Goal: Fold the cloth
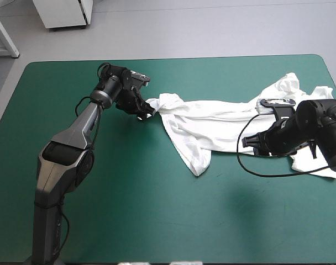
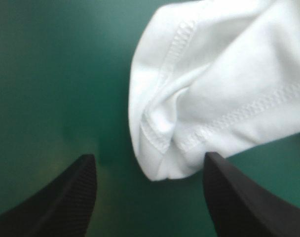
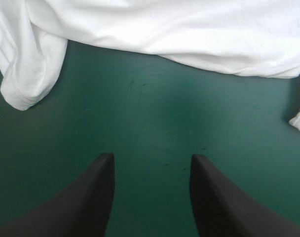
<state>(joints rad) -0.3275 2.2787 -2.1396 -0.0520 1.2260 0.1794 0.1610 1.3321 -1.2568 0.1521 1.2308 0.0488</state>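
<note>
The left claw [image 2: 150, 197] stands wide open, its black fingers [image 2: 61, 197] far apart, and has hold of nothing. Just ahead of it, reaching in between the fingertips, lies a hemmed, doubled-over corner of the white T-shirt [image 2: 209, 98]. The rest of the cloth runs on ahead and to one side of the claw, with bare teal-green cover [image 2: 51, 74] on the other side. The likely trouble is a shallow bite. If the claw closes where it is, it would catch only the tip of the hem, which could slip free on the first pull. The corner is also bunched, so a grip might trap several layers and carry the twist along.

The right claw [image 3: 150, 192] is open and empty too, with only bare cover between its fingers. The shirt's edge lies ahead of it, not touching, and a rounded lobe of cloth sits ahead and off to one side. If it closes here, it would pinch nothing. If it drives forward low, it could push the edge into a ridge rather than get under it.

Farther out, the high view shows the shirt as a rumpled band stretched between the two claws, part of it under the right arm. Moving that arm may drag the cloth, and uneven pulls would skew any fold.
</note>
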